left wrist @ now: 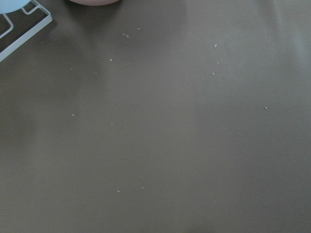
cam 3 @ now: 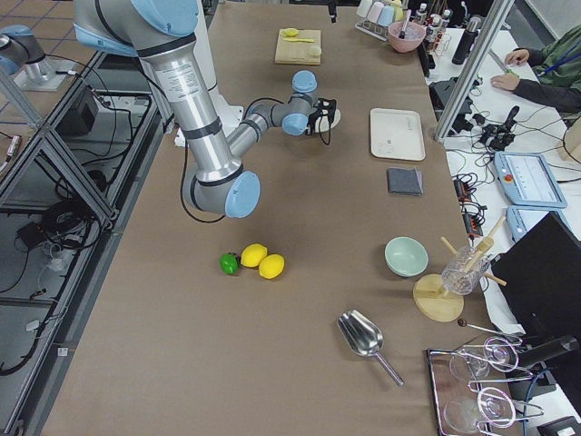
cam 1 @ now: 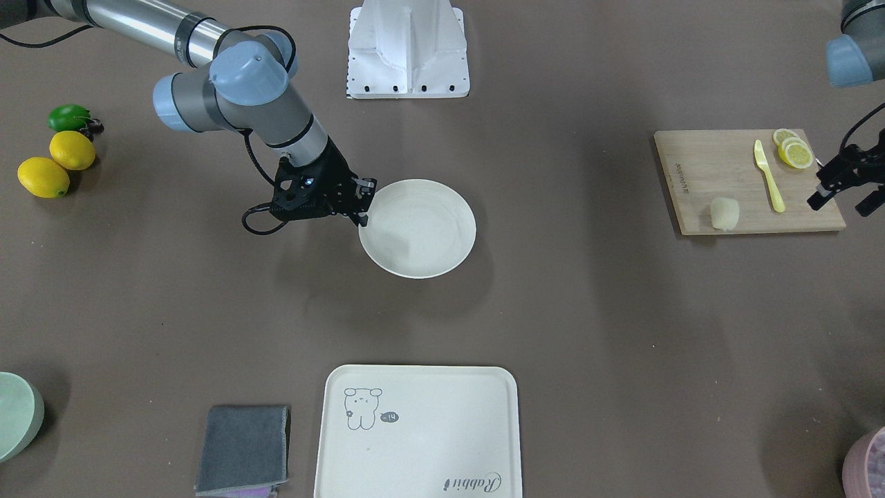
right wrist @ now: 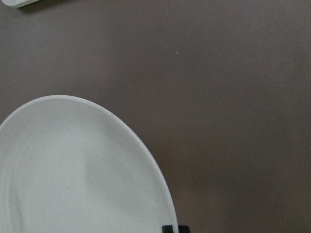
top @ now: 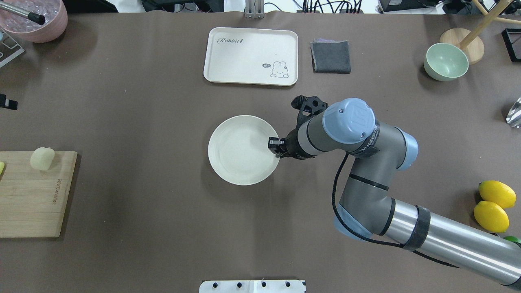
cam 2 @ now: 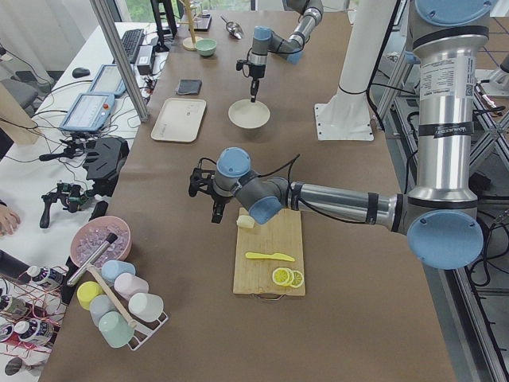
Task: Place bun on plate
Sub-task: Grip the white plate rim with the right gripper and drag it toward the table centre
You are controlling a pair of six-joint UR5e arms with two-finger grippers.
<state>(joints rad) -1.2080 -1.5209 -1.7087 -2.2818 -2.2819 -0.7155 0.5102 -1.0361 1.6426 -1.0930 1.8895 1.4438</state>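
Note:
The bun [cam 1: 724, 213] [top: 42, 158] [cam 2: 246, 222], a pale cream lump, lies on a corner of the wooden cutting board [cam 1: 726, 173]. The plate [cam 1: 417, 228] [top: 240, 158] [right wrist: 73, 170] is held just above mid-table with nothing on it. My right gripper [cam 1: 365, 202] [top: 274, 147] points down at the plate's rim on the right arm's side, and its fingertips [right wrist: 173, 228] meet there, shut on the rim. Raised beside the board, my left gripper [cam 1: 843, 200] [cam 2: 215, 211] is open and holds nothing, a short way from the bun. The left wrist view shows mostly bare table.
A yellow knife [cam 1: 769, 176] and lemon slices [cam 1: 794, 151] share the board. A rabbit tray [cam 1: 415, 429] and grey cloth [cam 1: 242, 448] lie across the table. Two lemons [cam 1: 55, 162], a green bowl [top: 445, 62] and a pink bowl [top: 34, 18] stand at the edges.

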